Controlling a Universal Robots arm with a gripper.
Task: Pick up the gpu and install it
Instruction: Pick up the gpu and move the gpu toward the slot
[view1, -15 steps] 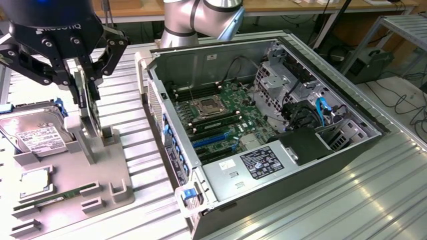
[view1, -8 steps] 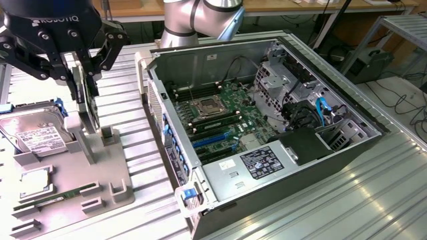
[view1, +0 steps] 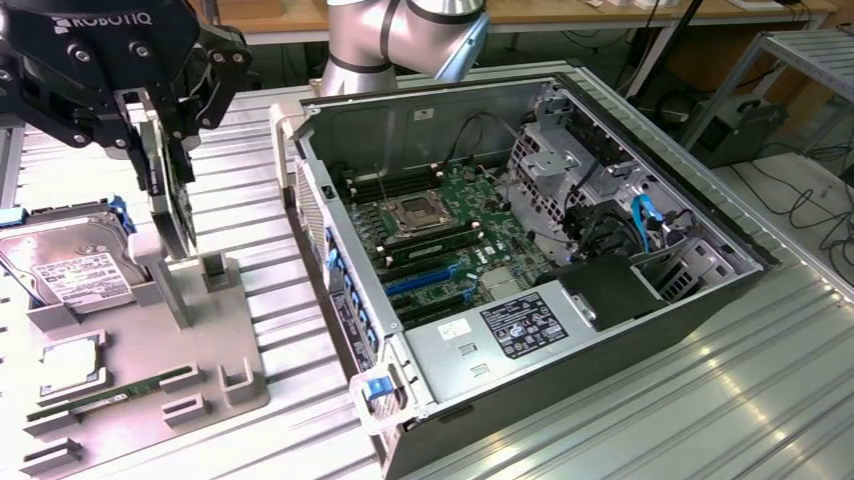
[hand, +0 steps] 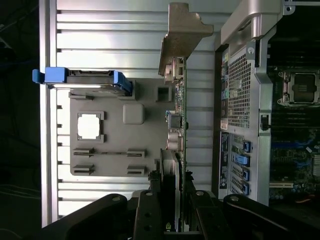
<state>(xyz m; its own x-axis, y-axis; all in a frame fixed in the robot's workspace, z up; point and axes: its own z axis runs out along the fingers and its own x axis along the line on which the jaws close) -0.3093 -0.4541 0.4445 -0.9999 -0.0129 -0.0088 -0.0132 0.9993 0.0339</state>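
Slippage is our worry: the black two-finger gripper (view1: 158, 125) is clamped on the thin green circuit-board gpu (view1: 174, 210), held edge-on over the grey parts tray (view1: 234, 350), and we judge a tilt could snag it on the open black computer case (view1: 627, 345) at the exterior view's right. A ribbed aluminium table (view1: 747, 400) lies beneath; wooden benches (view1: 561, 12) and cables (view1: 801, 200) stand behind.

Thin green gpu (hand: 181, 115), upright and edge-on, silver bracket at one end
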